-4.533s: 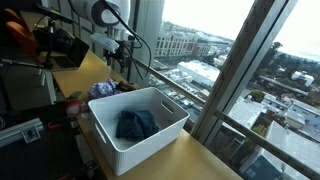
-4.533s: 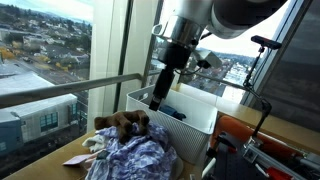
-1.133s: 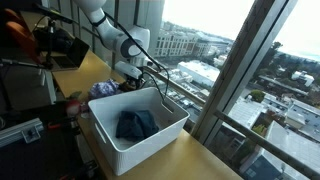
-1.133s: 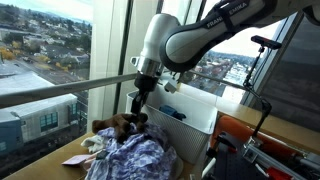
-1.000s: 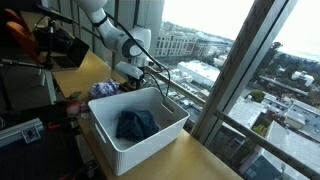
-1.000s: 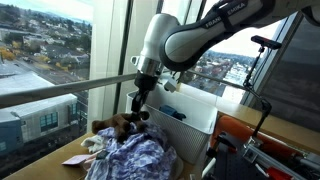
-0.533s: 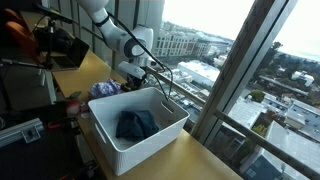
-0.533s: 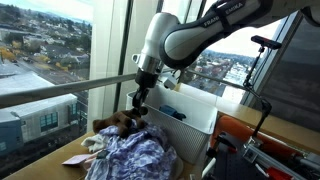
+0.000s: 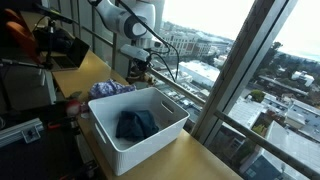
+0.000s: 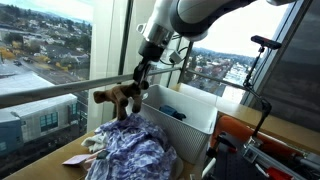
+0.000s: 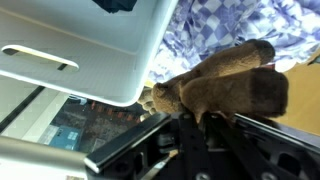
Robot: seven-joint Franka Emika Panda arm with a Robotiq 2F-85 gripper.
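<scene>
At frame centre-left, the gripper (image 10: 136, 90) pinches the brown plush toy (image 10: 115, 99), apparently light and soft, best gripped at its torso.

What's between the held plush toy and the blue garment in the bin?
Only the white bin's wall, in both exterior views: the plush toy hangs outside it in the gripper, the blue garment lies inside.

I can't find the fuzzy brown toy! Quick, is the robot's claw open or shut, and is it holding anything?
Gripper: closed, holding the brown plush toy in the air above the patterned cloth.
</scene>
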